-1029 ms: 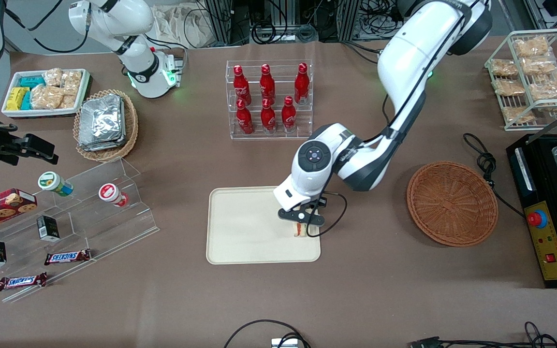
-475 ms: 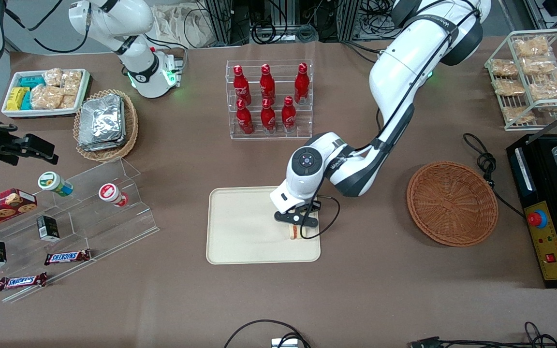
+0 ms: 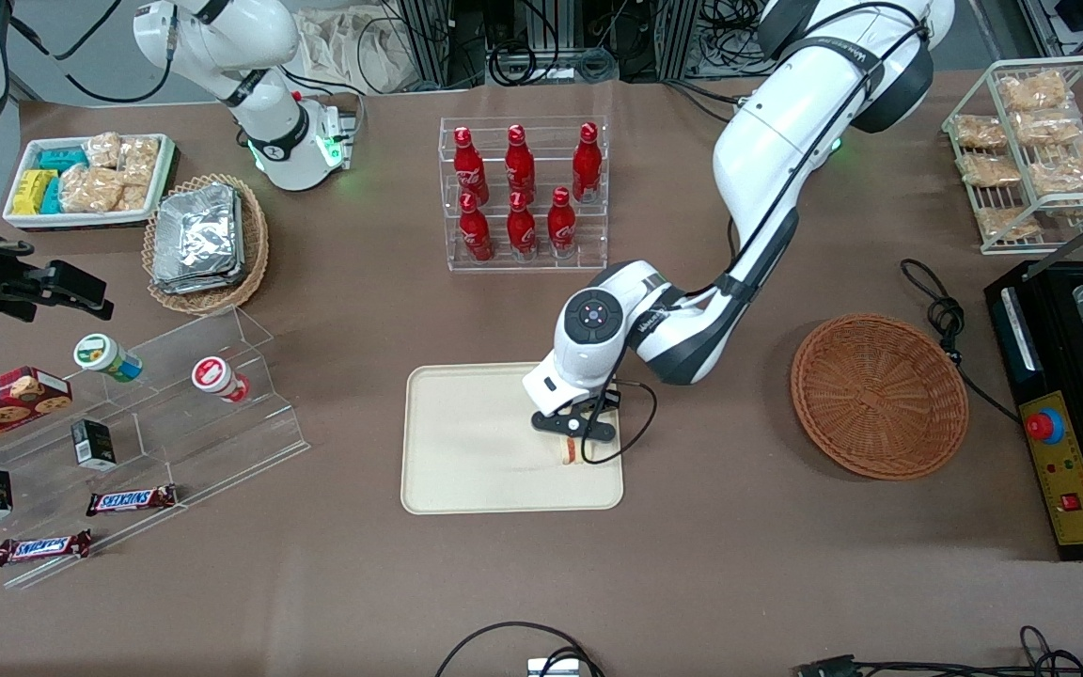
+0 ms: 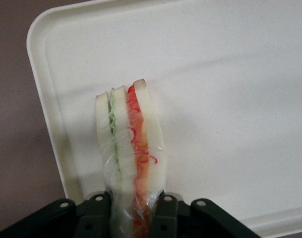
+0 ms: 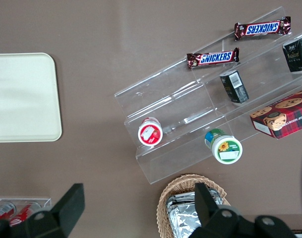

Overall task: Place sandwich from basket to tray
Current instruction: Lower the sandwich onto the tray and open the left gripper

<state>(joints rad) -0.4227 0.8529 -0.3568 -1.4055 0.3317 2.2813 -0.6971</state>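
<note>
Left wrist view: hand (image 4: 132,218) pinching sandwich (image 4: 129,148) over tray (image 4: 230,74)

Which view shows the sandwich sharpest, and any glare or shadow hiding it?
Left wrist view: sandwich crisp, filling layers clear, mild sheen on the wrap, gripper shut on it, soft shadow on the tray. Front view: sandwich mostly hidden under the gripper, lighting even, basket well lit. Right wrist view: no sandwich, just part of the tray, snack rack, basket and bottles, slightly washed out.
</note>
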